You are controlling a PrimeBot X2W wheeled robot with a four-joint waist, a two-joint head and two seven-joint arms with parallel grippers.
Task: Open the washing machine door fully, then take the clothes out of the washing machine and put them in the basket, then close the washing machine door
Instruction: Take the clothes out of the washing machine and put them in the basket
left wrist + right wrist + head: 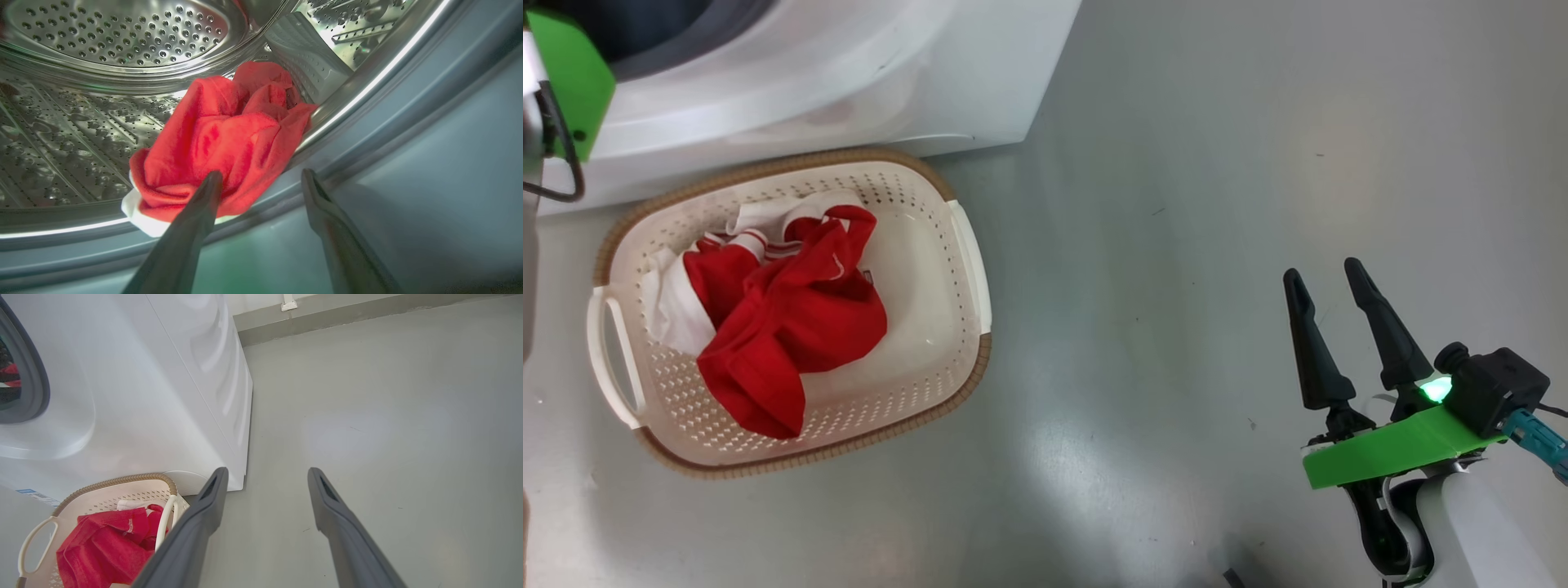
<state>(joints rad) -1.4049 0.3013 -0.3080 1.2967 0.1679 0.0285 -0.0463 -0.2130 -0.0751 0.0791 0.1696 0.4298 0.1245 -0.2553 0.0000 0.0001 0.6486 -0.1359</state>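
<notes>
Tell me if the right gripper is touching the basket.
Apart. The head view shows bare floor between the right gripper and the basket.

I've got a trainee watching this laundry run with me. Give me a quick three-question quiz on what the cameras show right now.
1. True or false: a red garment lies inside the steel drum of the washing machine.
2. Multiple choice: the left end effector, at the drum's mouth, is A) open, B) shut on fabric, C) shut with nothing in it.
3. Fill the gap: the right end effector hangs open above the grey ____, to the right of the basket that holds red and white clothes.

Key: 1 true; 2 A; 3 floor.
</notes>
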